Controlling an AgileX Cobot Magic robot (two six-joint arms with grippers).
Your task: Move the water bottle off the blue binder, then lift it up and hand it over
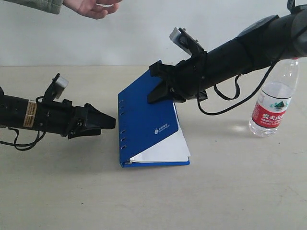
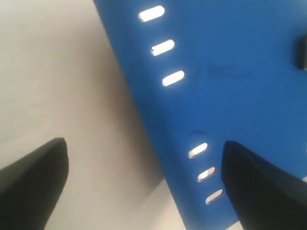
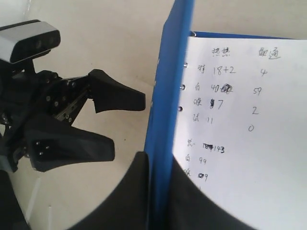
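Note:
My right gripper (image 1: 157, 81) is shut on the far edge of the blue binder (image 1: 144, 120), holding its cover tilted up off the table. The binder's near edge rests on the table and white pages (image 1: 165, 148) show under the cover. In the right wrist view the jaws (image 3: 158, 167) pinch the blue cover (image 3: 168, 96) beside handwritten pages (image 3: 230, 120). My left gripper (image 1: 105, 122) is open, level with the holed spine edge and just left of it (image 2: 144, 148). The water bottle (image 1: 273, 105) stands upright on the table at the right, off the binder.
A person's open hand (image 1: 93, 7) reaches in at the top left, above my left arm. The beige table (image 1: 216, 191) runs back to a pale wall. A black cable (image 1: 225, 103) hangs under the right arm.

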